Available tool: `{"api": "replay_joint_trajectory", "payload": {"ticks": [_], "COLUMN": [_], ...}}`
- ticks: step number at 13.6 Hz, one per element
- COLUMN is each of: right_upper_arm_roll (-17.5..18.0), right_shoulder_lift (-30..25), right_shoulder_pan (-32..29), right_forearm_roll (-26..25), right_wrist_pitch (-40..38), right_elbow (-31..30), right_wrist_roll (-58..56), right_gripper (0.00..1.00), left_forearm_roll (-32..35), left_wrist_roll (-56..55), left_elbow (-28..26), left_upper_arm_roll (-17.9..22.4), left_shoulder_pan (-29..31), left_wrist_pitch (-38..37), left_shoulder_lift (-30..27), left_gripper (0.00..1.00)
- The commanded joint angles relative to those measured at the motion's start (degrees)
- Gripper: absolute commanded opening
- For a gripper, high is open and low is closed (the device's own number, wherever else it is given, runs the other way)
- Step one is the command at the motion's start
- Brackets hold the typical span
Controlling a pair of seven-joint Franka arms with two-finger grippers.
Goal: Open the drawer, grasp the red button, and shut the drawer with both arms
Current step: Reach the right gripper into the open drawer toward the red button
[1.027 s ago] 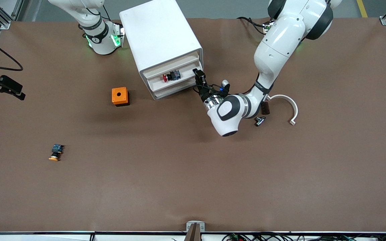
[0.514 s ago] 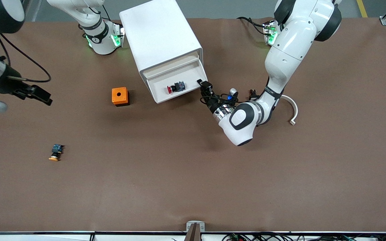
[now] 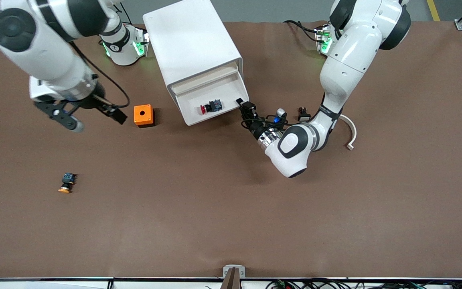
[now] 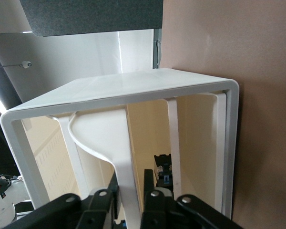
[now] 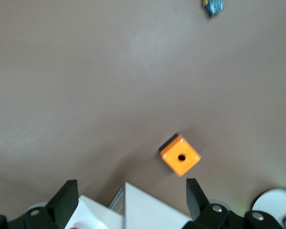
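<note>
drawer (image 3: 215,105): pulled fully out over the last second, front being released by left claw (image 3: 242,104) | button (image 3: 209,106): exposed in the tray | right claw (image 3: 90,114): swung in, spread open over bench beside orange cube (image 3: 143,115) | next: button pick judged possible

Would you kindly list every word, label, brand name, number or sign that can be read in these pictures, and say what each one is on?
No text can be read in any view.
The black band on the right arm's base carries a small white mark, too small to read.
The cabinet, the drawer, the button and the orange cube show no lettering.
</note>
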Motion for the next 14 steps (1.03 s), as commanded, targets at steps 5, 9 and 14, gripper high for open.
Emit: {"api": "replay_joint_trajectory", "payload": {"ticks": [5,9,14], "right_upper_arm_roll": [-0.6,-0.6,-0.6], "right_shoulder_lift": [5.9,8.1,10.2], "right_shoulder_pan": [11.6,15.9,20.6], "right_forearm_roll": [0.4,3.1,3.1], "right_wrist_pitch": [6.4,12.0,18.2], "right_elbow": [-0.4,-2.0,-5.5], "right_wrist_roll": [23.7,31.2,37.3], "right_gripper": [1.0,1.0,1.0], "left_forearm_roll": [-0.6,4.5,11.6], "left_wrist_roll": [13.3,29.1,50.8], "left_elbow": [4.2,8.6,12.3], "left_upper_arm_roll": [0.1,-0.1,2.0], "left_shoulder_pan": [1.2,3.2,3.1], "left_wrist_pitch": [0.7,0.5,0.9], "left_shoulder_lift": [-0.7,-1.4,-1.9], "left_gripper": [1.0,1.0,1.0]}}
